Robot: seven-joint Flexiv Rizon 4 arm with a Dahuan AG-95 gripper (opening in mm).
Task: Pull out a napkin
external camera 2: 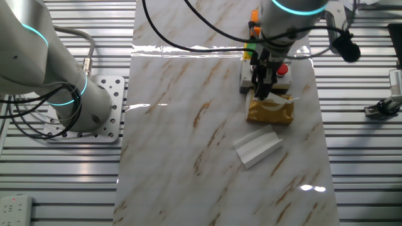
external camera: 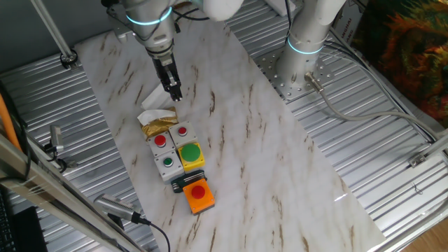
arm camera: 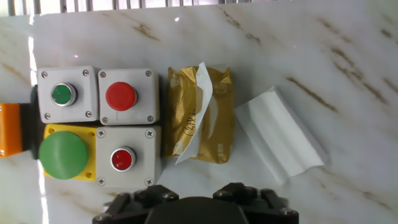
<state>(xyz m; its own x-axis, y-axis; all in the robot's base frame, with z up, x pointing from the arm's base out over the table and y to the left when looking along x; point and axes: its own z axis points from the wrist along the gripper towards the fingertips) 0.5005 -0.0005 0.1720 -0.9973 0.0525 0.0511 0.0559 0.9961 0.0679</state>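
Observation:
The napkin, a creased white sheet, lies loose on the marble beside the gold packet. It also shows in one fixed view and the other fixed view. A second white tissue strip sticks out of the packet's slot. My gripper hangs above the packet, apart from it, and holds nothing. It also shows in the other fixed view. In the hand view only the gripper's dark body shows at the bottom edge; the fingertips are hidden.
Grey button boxes with red and green buttons stand against the packet's other side. A yellow box with a large green button and an orange box follow. The marble top lies on a ribbed metal table; the arm's base is bolted beside it.

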